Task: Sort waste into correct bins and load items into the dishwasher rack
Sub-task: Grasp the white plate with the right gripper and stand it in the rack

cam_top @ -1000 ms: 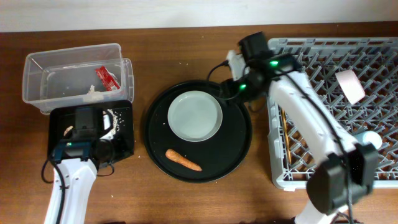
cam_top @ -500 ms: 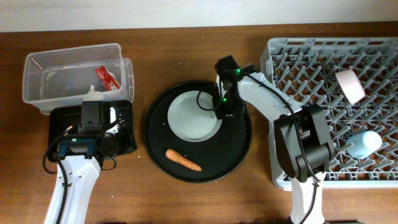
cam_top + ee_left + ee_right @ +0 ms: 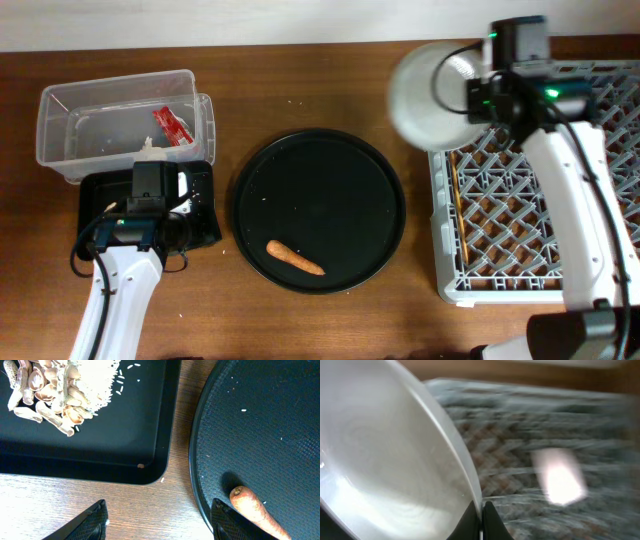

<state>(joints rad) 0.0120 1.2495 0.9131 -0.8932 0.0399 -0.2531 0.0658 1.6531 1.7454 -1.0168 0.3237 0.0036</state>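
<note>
My right gripper is shut on the rim of the pale grey-green plate. It holds the plate up on edge at the dishwasher rack's far-left corner. The right wrist view shows the fingertips pinching the plate rim, with the rack blurred behind. Chopsticks lie in the rack. The carrot lies on the round black tray. My left gripper hangs open over the black bin's corner. That bin holds beige scraps; the carrot is beside the right finger.
The clear tub at the far left holds the red wrapper and white tissue. The black bin sits just in front of it. A pale blurred thing stands in the rack.
My right gripper shut on the plate, lifted it off the round tray and carried it right to the rack. The left gripper barely moved.
</note>
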